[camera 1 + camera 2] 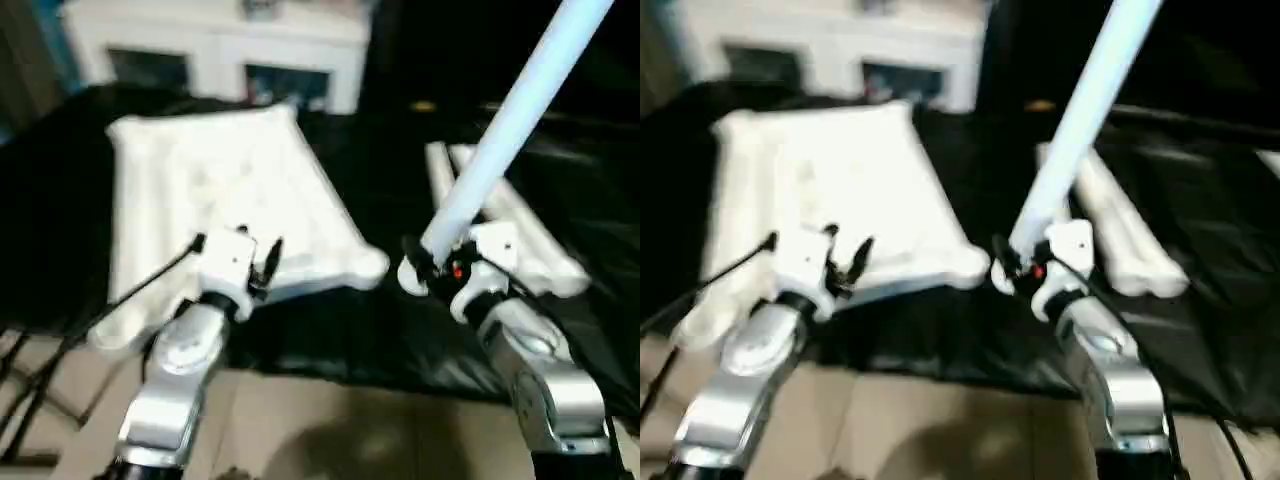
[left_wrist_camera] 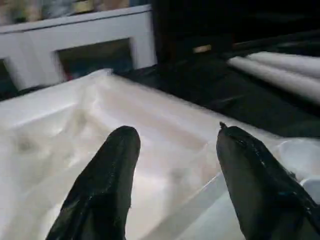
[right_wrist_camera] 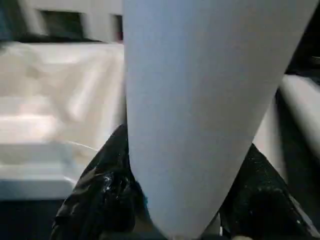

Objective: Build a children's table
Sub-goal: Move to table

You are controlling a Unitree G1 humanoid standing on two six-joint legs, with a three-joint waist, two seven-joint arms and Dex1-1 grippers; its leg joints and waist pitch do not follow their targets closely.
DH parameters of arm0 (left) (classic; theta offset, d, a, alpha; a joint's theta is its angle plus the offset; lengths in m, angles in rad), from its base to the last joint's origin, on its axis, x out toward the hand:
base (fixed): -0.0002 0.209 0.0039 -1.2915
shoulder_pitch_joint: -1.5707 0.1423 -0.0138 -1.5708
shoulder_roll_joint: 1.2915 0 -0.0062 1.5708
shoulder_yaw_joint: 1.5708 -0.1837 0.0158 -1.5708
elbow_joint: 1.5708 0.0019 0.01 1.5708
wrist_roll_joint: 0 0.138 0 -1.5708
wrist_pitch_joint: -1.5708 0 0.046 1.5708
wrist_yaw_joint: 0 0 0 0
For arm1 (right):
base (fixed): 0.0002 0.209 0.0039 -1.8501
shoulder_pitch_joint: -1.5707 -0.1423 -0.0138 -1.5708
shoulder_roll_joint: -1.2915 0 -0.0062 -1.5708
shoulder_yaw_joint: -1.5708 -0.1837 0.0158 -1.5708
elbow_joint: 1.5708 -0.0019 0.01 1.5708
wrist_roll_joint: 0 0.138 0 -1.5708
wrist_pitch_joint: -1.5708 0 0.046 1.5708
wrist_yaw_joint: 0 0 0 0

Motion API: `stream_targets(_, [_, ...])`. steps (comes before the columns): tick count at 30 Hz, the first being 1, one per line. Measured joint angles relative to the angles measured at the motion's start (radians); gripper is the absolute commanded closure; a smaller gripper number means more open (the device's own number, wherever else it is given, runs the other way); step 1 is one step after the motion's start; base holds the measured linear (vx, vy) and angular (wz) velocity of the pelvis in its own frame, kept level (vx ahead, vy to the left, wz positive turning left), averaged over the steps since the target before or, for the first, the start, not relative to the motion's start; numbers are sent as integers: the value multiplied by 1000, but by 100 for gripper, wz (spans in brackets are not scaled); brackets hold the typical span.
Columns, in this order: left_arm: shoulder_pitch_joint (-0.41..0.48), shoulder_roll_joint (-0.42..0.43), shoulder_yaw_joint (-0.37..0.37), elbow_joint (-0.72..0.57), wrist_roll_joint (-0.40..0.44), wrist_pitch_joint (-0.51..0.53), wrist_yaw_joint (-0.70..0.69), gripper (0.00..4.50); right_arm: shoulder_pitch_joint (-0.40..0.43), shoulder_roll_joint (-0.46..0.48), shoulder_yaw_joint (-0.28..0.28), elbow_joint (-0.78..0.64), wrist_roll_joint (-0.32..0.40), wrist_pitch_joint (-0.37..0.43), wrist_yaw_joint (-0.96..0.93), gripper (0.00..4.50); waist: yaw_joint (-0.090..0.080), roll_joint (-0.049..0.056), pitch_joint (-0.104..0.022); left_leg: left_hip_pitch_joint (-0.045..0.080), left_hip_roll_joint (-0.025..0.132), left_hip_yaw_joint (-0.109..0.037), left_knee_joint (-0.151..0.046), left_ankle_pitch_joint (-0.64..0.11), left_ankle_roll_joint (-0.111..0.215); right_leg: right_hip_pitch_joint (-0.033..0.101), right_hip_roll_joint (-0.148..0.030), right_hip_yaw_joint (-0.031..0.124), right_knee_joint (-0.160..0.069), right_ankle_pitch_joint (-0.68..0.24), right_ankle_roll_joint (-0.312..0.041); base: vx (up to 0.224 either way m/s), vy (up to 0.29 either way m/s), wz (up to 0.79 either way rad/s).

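Your right tool (image 1: 432,262) is clamped on one white leg (image 1: 510,125) of the children's table. The leg rises from the tool and leans up toward the right, away from you, and runs out of the top of the head view. In the right wrist view the tube sits between both black fingers (image 3: 100,192), touching each.

Your left tool (image 2: 175,165) holds nothing. Its two fingers (image 2: 107,180) stand apart with a moderate gap, above the near edge of the tabletop (image 1: 215,180).

The tabletop lies underside up on the black-covered worktop (image 1: 380,330), ahead of your left arm. Its ribbed recesses face upward, and a rounded corner socket (image 1: 365,265) sits at the near right corner, between the two tools.

Two further legs (image 1: 510,225) lie flat and side by side on the worktop, beyond the right tool and to the right of the tabletop. Their flared ends point toward you, close behind the right wrist.

A black cable (image 1: 120,295) runs from the left wrist down to the left across the edge of the tabletop. A white cabinet (image 1: 215,50) stands at the far side, behind the tabletop. Pale floor (image 1: 330,430) shows below the near worktop edge, between your forearms.
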Motion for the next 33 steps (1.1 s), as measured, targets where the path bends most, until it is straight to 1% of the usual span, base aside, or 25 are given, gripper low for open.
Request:
stream_targets(1, [0, 0, -6, 0, 0, 0, -3, 166, 4, -7, -5, 0, 0, 0, 0, 260, -9, -2, -2, -1, 0, -7, -2, -1, 0, 3, 0, -6, -11, 1, 2, 75, 51, -37])
stream_targets(2, [0, -6, -21, -1, -1, 0, -9, 166, 10, -12, -7, 0, -1, 0, 1, 260, -15, -1, -3, -1, -1, -14, -2, -2, 1, 6, 0, -11, -22, 4, 5, 78, 44, -30])
stream_targets(3, [1, -6, -27, -1, -2, 0, -14, 166, 12, -12, -8, 0, -1, 0, 1, 260, -18, -1, -4, -1, -1, -15, -3, -5, 2, 8, 0, -15, -30, 7, 5, 98, 34, -15])
stream_targets(4, [2, -3, -29, -1, -2, 0, -17, 166, 12, -11, -6, 0, -1, 0, 1, 260, -20, -2, -5, -1, -1, -15, -3, -10, 3, 9, -2, -16, -32, 10, 5, 98, 34, -15])
stream_targets(5, [7, 1, -27, -1, -3, 0, -20, 166, 12, -9, 1, 0, -1, 1, 4, 260, -19, -5, -7, 1, -5, -14, -3, -17, 6, 10, -5, -15, -31, 16, 0, 123, 14, 4])
stream_targets(7, [18, 4, -21, -1, -2, 0, -20, 166, 11, -7, 14, 0, -1, 1, 7, 260, -14, -4, -10, 7, -9, -14, -3, -24, 13, 10, -8, -15, -27, 9, -7, 165, 1, 10])
stream_targets(9, [19, 8, -18, -1, -2, 0, -20, 166, 6, -5, 22, 0, -1, 1, 9, 260, -4, -2, -11, 4, -12, -17, -5, -32, 20, 10, -10, -19, -25, -3, -11, 157, -2, 9])
stream_targets(11, [20, 8, -16, -1, -3, -1, -23, 166, 5, -6, 24, 0, -1, 7, 15, 260, -3, -5, -13, 2, -18, -20, -2, -43, 38, 11, -14, -19, -17, -20, -10, 135, 0, 9])
stream_targets(13, [26, 14, -14, -8, -12, -7, -41, 166, 5, -10, 25, 0, 0, 16, 20, 260, -4, -7, -14, -3, -23, -25, 11, -55, 58, 9, -15, -9, -4, -31, -2, 114, 3, 12])
stream_targets(14, [27, 19, -20, -16, -21, -8, -55, 166, 5, -10, 26, 0, 2, 19, 26, 260, -8, -10, -16, -6, -27, -30, 19, -56, 60, -1, -14, 5, 19, -40, -3, 102, -1, 13])
stream_targets(15, [29, 28, -24, -23, -25, -8, -73, 166, 5, -10, 28, 0, 3, 22, 29, 260, -11, -12, -17, -10, -29, -37, 26, -56, 60, -13, -14, 12, 38, -43, -4, 59, -20, 4])
stream_targets(16, [35, 45, -30, -31, -36, -8, -101, 166, 4, -10, 36, -1, 9, 31, 35, 260, -10, -17, -20, -12, -35, -46, 28, -56, 59, -31, -13, 28, 60, -44, -4, 59, -20, 4])
stream_targets(17, [42, 72, -39, -38, -55, -7, -144, 166, 5, -11, 44, -2, 19, 44, 50, 260, -10, -22, -23, -18, -41, -53, 40, -53, 55, -40, -11, 44, 76, -49, 3, 0, 0, 0])
stream_targets(18, [43, 92, -42, -41, -71, -2, -185, 166, 4, -15, 45, -4, 23, 53, 61, 260, -6, -25, -25, -31, -44, -53, 48, -53, 54, -38, -5, 67, 71, -63, 19, 0, 0, 0])
stream_targets(19, [44, 104, -53, -42, -82, 0, -217, 166, 5, -21, 45, -4, 28, 60, 70, 260, -5, -25, -23, -40, -44, -51, 52, -53, 52, -41, 3, 79, 72, -68, 23, 0, 0, 0])
stream_targets(20, [47, 116, -71, -42, -90, 3, -252, 166, 7, -25, 47, -3, 38, 71, 80, 260, -4, -24, -22, -38, -36, -50, 43, -54, 23, -41, 11, 81, 74, -66, 22, -70, -30, 9])
stream_targets(21, [47, 122, -79, -42, -94, 4, -269, 166, 6, -26, 50, -3, 43, 75, 88, 260, -1, -22, -22, -35, -25, -51, 37, -50, -17, -41, 17, 80, 75, -63, 21, -93, -49, 9])
stream_targets(22, [46, 138, -84, -38, -100, 4, -298, 166, 3, -26, 58, -3, 51, 80, 101, 260, 4, -24, -21, -33, -19, -51, 36, -46, -26, -39, 19, 78, 73, -58, 18, -93, -49, 9])
stream_targets(23, [32, 188, -96, -21, -103, 8, -352, 166, -8, -26, 70, -2, 64, 87, 122, 260, 5, -23, -20, -30, -15, -51, 35, -43, -31, -37, 20, 74, 72, -51, 15, -106, -45, 1])
stream_targets(24, [17, 218, -98, -4, -103, 15, -384, 166, -21, -26, 76, -2, 72, 89, 135, 260, 5, -23, -19, -24, -14, -51, 32, -40, -37, -37, 20, 73, 72, -46, 14, -112, -33, 0])
stream_targets(25, [1, 238, -99, 11, -103, 23, -411, 166, -32, -27, 76, -1, 80, 89, 145, 260, 5, -21, -17, -21, -12, -48, 28, -35, -37, -35, 18, 74, 71, -42, 12, -112, -33, 0])
stream_targets(26, [-19, 256, -101, 29, -102, 32, -443, 166, -44, -29, 76, 2, 85, 89, 157, 260, 7, -19, -14, -17, -12, -45, 26, -30, -36, -31, 16, 74, 68, -40, 5, -119, -16, 3])
stream_targets(28, [-47, 281, -107, 58, -100, 39, -485, 166, -63, -31, 76, 17, 87, 89, 171, 260, 11, -12, -10, -13, -10, -42, 24, -23, -32, -26, 16, 73, 63, -30, 4, -131, 7, 4])
stream_targets(30, [-88, 313, -121, 115, -92, 42, -527, 166, -81, -35, 76, 42, 88, 89, 191, 261, 14, -10, -8, -12, -7, -37, 24, -19, -29, -25, 15, 73, 60, -23, 4, -111, 11, 2])
stream_targets(33, [-156, 319, -122, 218, -79, 36, -559, 166, -103, -45, 76, 86, 89, 89, 211, 261, 16, -9, -6, -17, -4, -32, 24, -9, -28, -28, 14, 73, 58, -10, 5, -80, 11, 1])
